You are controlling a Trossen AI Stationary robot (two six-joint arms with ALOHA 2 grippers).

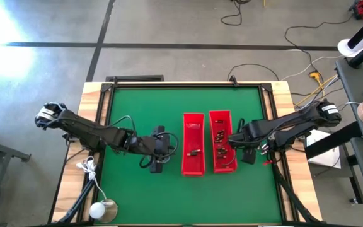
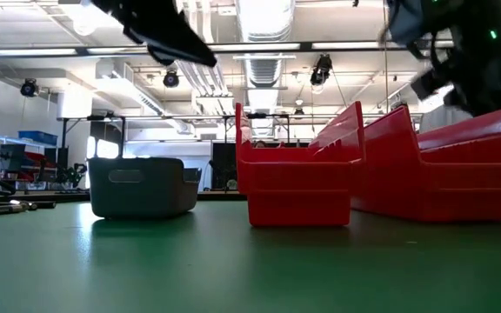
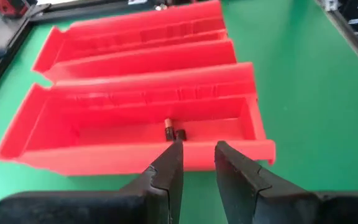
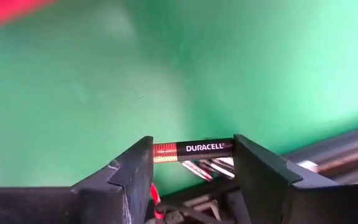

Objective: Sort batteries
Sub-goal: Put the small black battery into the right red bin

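Two long red bins stand side by side mid-table. The left bin (image 1: 193, 144) holds two batteries (image 3: 174, 132). The right bin (image 1: 222, 140) holds several batteries (image 1: 220, 142). My right gripper (image 1: 236, 140) hovers by the right bin's right side, shut on one black-and-copper battery (image 4: 194, 149). My left gripper (image 3: 197, 152) is to the left of the left bin (image 3: 142, 124), open with nothing between its fingers, and pointing toward that bin. A small grey tray (image 2: 137, 187) rests on the green mat left of the bins. My right gripper pinches the battery endwise between its two fingers. The copper end (image 4: 161, 151) is against one finger and the black end (image 4: 227, 147) against the other. The fingers point down from above. The battery lies level, spanning the gap, lifted clear above the green mat.
The green mat (image 1: 137, 113) lies inside a black frame with wooden borders. A white cable and a round pale object (image 1: 101, 209) lie at the near left corner. Free mat stretches along the far side and in front of the bins.
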